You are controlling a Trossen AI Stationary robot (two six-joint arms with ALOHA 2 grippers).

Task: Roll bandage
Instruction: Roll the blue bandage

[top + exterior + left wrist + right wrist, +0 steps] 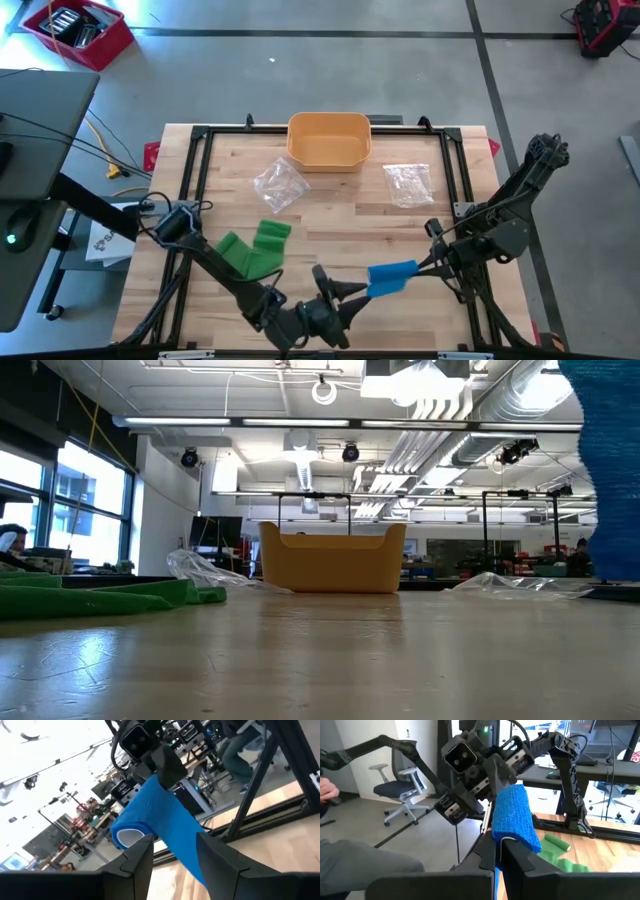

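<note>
A blue bandage roll [392, 277] hangs in the air over the table's near edge, between my two grippers. My left gripper [358, 288] comes from the left and is part open by the roll's left part [165, 825]. My right gripper [425, 262] comes from the right, shut on the roll's other end. In the low view the roll [610, 460] fills the top right corner. A green bandage [255, 250], partly unrolled, lies flat on the table left of the grippers. My left gripper has the blue roll just beyond its two open fingers [142, 857], near the end where the hollow core [129, 836] shows. The fingers point level toward the table's right. The roll is lifted clear of the table. My right gripper pinches a thin blue edge of the bandage [495, 872] between its shut fingers, which point level toward the table's left. The thick part of the roll [514, 820] stands just beyond the fingertips, clear of the table.
An orange bin [329, 140] stands at the far middle of the table. Two clear plastic bags [278, 185] [408, 183] lie in front of it, left and right. A black frame [200, 135] runs around the tabletop.
</note>
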